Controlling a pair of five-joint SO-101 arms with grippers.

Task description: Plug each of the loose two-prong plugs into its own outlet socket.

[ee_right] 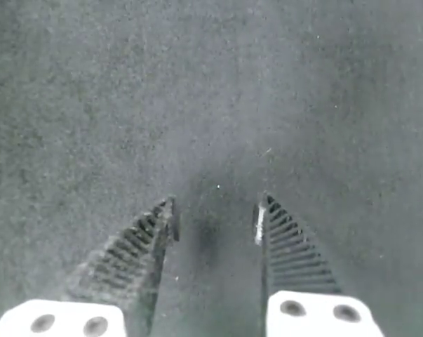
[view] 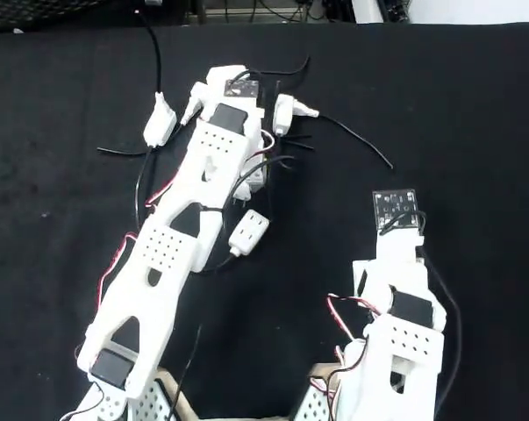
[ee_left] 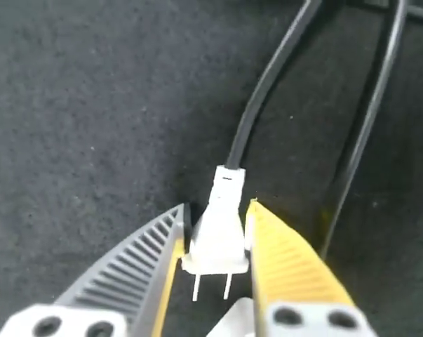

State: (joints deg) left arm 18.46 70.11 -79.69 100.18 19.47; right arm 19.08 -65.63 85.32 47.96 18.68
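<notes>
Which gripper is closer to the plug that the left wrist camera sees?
Left. The left gripper is shut on the plug, one finger on each side of its body. The right gripper hangs open over bare cloth, apart from it.

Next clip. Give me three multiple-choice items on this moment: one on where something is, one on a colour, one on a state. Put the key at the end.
1. Where is the plug with the two bare prongs?
A) pushed into a socket
B) between the fingers of the left hand
C) lying loose beside an arm

2. What colour is its cable?
A) red
B) white
C) black

3. How is the right hand?
A) open, holding nothing
B) shut on a plug
C) shut on a cable

Key:
1 B, the left wrist view shows a finger against each side of the plug.
2 C, the cable leaving the plug is black.
3 A, its fingers stand apart over bare cloth.
</notes>
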